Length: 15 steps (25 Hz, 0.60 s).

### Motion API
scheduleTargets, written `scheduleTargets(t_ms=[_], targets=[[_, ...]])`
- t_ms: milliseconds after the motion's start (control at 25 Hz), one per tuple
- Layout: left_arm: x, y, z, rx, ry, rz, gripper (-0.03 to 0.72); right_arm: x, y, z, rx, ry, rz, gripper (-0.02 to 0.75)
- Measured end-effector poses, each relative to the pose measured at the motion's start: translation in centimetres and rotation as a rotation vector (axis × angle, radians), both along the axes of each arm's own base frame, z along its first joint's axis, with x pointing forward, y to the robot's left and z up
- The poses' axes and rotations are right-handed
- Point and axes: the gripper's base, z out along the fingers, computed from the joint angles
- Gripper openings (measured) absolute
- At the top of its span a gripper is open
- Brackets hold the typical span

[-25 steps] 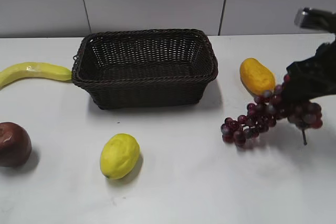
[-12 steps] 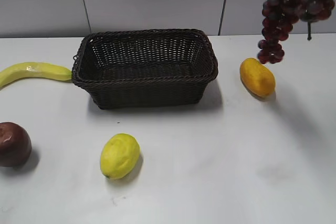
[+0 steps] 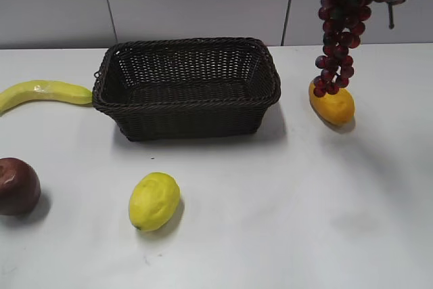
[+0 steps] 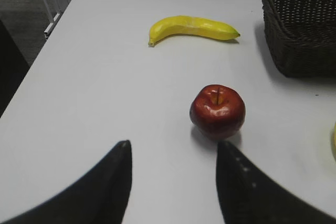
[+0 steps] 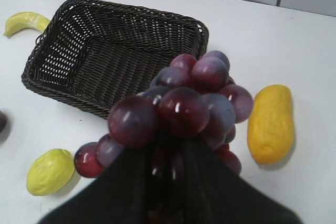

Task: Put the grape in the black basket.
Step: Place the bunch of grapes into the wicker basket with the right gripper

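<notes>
I see the grape (image 3: 342,25) bunch hanging high in the air at the far right of the exterior view, its upper end running off the top edge and its lower tip dangling in front of the yellow mango (image 3: 331,102) on the white desk (image 3: 284,221). My right gripper (image 5: 167,174) has its dark fingers (image 5: 131,182) clamped on the bunch, which fills the middle of the right wrist view. The black basket (image 3: 187,84) stands to the left of the hanging grapes, well below them, on the far middle of the desk; no fruit shows inside it. A lemon (image 3: 154,200) lies nearer, in front of the basket. A banana (image 3: 42,93) lies just off the basket's left end, and a red apple (image 3: 17,186) sits at the near left. My left gripper (image 4: 173,179) hovers well above the desk with its fingers (image 4: 113,182) spread apart and holding nothing, the apple just beyond them.
</notes>
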Motion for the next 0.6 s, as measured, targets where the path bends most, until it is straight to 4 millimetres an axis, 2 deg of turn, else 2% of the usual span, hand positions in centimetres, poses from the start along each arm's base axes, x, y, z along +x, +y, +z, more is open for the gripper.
scheduleTargets(t_ms=[240, 600], targets=[[0.0, 0.0, 0.0, 0.000, 0.000, 0.000, 0.489, 1.5, 4.5, -1.0, -0.002, 0.014, 0.118, 0.100], [0.0, 0.0, 0.0, 0.000, 0.000, 0.000, 0.489, 4.7, 12.2, -0.7, 0.017, -0.048, 0.277, 0.092]])
